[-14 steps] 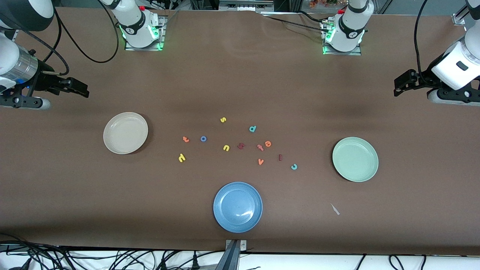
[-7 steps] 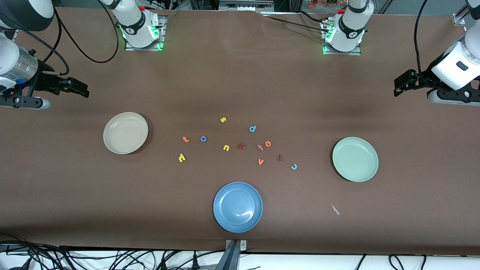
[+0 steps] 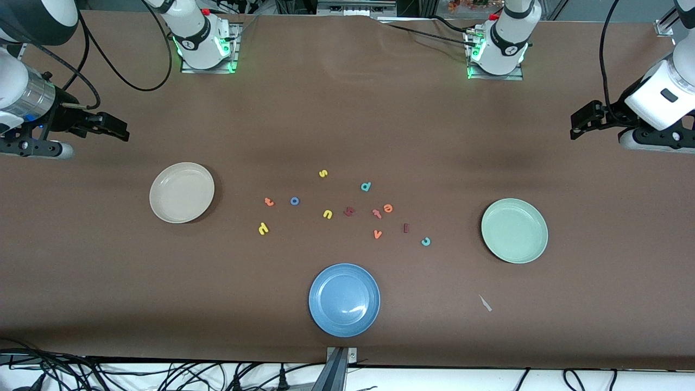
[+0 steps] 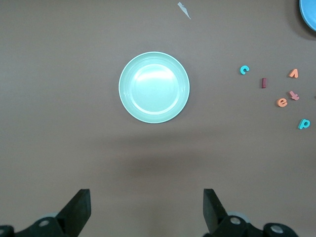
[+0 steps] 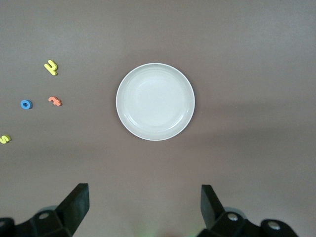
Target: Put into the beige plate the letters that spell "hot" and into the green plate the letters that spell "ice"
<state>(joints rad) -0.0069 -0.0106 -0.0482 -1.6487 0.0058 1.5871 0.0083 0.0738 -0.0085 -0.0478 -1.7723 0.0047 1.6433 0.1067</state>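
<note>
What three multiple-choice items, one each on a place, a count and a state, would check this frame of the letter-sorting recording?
1. Where does the blue ring letter lie?
A. In the beige plate
B. On the table, between the beige plate and the yellow u
C. In the blue plate

2. How many plates are on the table?
A. Two
B. Three
C. Four

3. What is the state of the green plate?
A. It holds no letters
B. It holds the teal c
C. It is gripped by the left gripper

Answers:
1. B: the ring sits on bare table, with the beige plate toward the right arm's end and the yellow u toward the other.
2. B: beige, green and the blue plate.
3. A: its dish is bare; the teal c lies on the table, and the left gripper hangs open above, as does the right gripper over the beige plate.
</note>
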